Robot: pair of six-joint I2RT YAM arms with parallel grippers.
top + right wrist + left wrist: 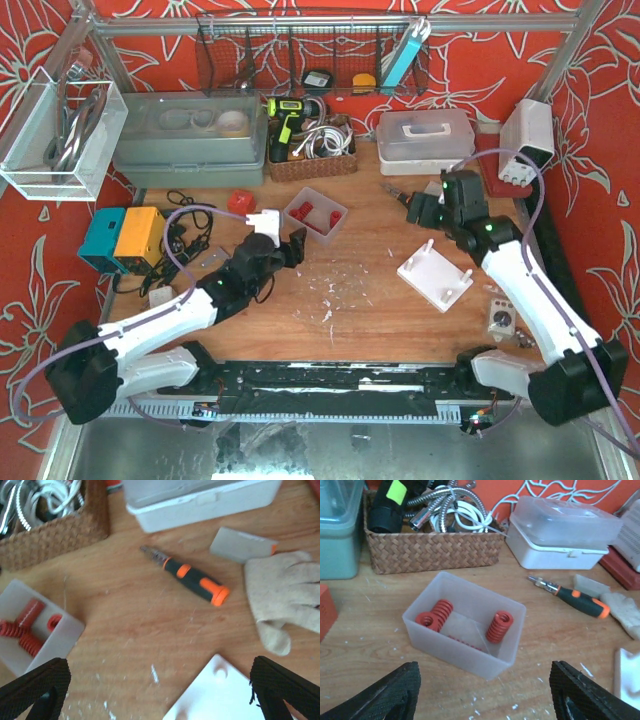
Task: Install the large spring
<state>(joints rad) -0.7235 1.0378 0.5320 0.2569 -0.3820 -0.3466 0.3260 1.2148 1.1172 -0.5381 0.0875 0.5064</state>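
A translucent bin [455,652] holds several red springs [500,626]; I cannot tell which one is the large spring. In the top view the bin [336,222] stands mid-table. My left gripper [482,692] hovers just in front of it, open, with nothing between its fingers [395,690]. A white plate with upright pegs [435,275] lies to the right. My right gripper [160,690] is open and empty above the plate's far corner [225,695]. From above, the left gripper [290,245] points at the bin and the right gripper [415,208] hangs beyond the plate.
A black-and-orange screwdriver [192,580], a grey scraper [240,545] and a cloth glove [280,590] lie behind the plate. A wicker basket [310,150] and a white lidded box [425,135] stand at the back. A red block [240,202] sits left of the bin.
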